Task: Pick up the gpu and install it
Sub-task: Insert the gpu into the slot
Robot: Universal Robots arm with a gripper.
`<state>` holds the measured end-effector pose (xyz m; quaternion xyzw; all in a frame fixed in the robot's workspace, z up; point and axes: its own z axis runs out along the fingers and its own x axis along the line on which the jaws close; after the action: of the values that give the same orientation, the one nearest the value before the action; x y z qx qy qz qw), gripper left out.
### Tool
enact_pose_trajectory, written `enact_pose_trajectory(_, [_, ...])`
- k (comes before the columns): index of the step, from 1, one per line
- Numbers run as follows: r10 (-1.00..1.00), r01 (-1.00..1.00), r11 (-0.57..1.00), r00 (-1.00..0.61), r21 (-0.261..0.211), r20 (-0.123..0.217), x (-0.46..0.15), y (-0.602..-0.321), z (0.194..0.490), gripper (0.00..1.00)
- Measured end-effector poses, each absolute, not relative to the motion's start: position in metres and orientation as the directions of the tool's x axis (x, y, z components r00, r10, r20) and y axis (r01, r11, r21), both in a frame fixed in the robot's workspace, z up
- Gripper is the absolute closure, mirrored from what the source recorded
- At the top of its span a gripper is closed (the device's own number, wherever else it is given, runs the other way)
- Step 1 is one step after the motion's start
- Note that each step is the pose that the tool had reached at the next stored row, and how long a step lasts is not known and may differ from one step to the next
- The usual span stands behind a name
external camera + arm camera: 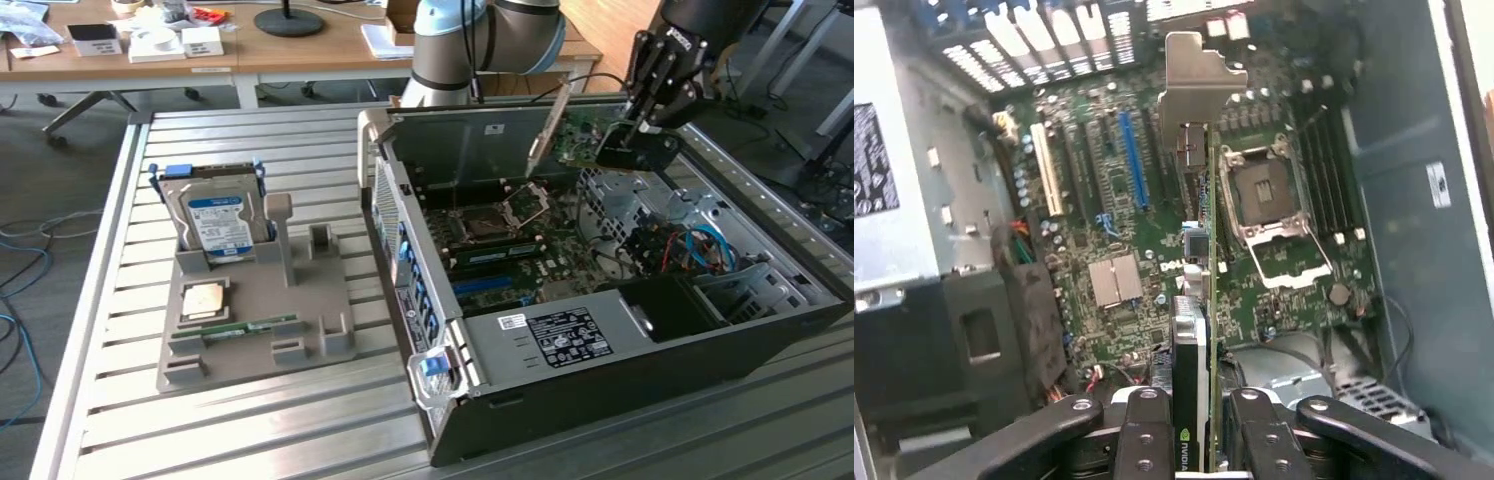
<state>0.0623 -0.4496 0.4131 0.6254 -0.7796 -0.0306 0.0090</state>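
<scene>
My jaws are black. The gpu [1199, 350] is green-edged with a silvery bracket; motherboard [1114, 220] green, one slot [1132, 160] blue; hard drive [220, 222] label blue-white; table [267, 420] silvery, ribbed.

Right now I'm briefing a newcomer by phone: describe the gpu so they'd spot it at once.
Find the open computer case. Over its motherboard the robot's hand grips the gpu. It is the thin card with a silvery end bracket, held aloft, unlike the hard drive standing in the grey holder.
</scene>
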Motion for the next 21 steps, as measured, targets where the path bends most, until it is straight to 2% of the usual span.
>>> enact_pose_trajectory(13, [-1.0, -0.998, -0.019, 0.018, 0.059, -0.024, 0.0623, -0.4496, 0.4122, 0.73])
enact_pose_trajectory(21, [-0.999, -0.998, -0.035, 0.033, 0.053, -0.024, 0.0614, -0.4494, 0.4109, 0.73])
